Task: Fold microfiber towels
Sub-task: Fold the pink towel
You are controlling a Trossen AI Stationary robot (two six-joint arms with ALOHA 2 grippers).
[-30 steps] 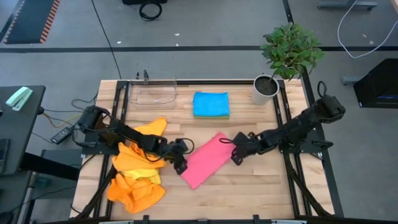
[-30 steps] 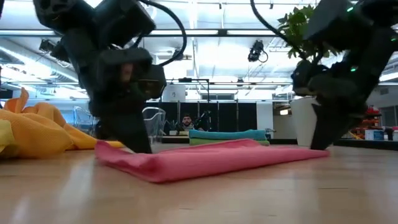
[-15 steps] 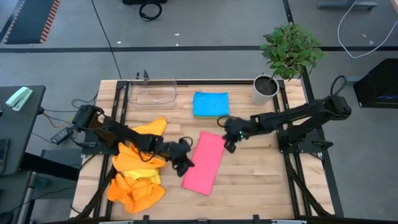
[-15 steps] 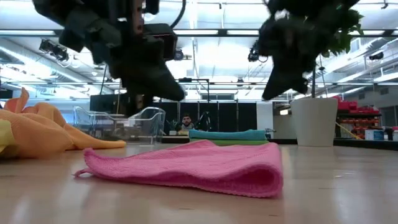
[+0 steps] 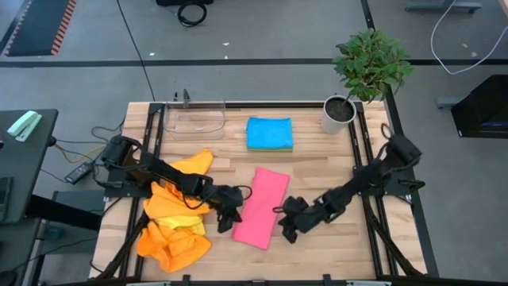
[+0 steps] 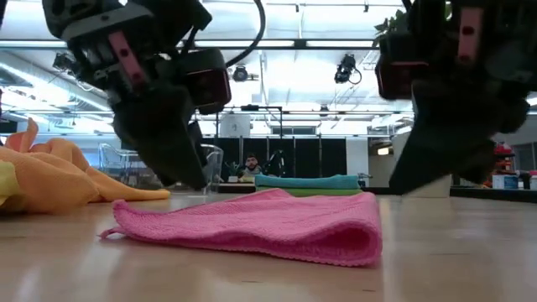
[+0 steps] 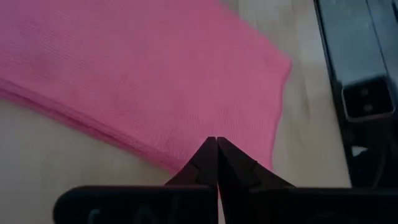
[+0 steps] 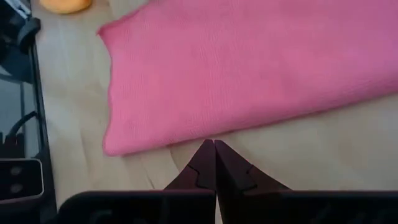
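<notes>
A pink microfiber towel (image 5: 261,206) lies folded into a long strip at the centre of the high view, slightly below the middle of the wooden table (image 5: 317,238), with one rounded doubled edge showing thick and soft in the low view. It looks light, limp and a little grippy, so it should drape and sag when lifted; a corner or the open short edge seems the best place to pinch it. The left gripper (image 5: 225,222) sits just left of the strip's lower end, fingers pressed together and holding nothing. The right gripper (image 5: 289,233) sits just right of that same end, also closed and empty. A loose heap of orange and yellow towels (image 5: 176,222) fills the lower left. A finished blue and green stack (image 5: 269,133) rests upper centre, between a clear plastic tray (image 5: 194,117) and a potted plant (image 5: 349,79)
</notes>
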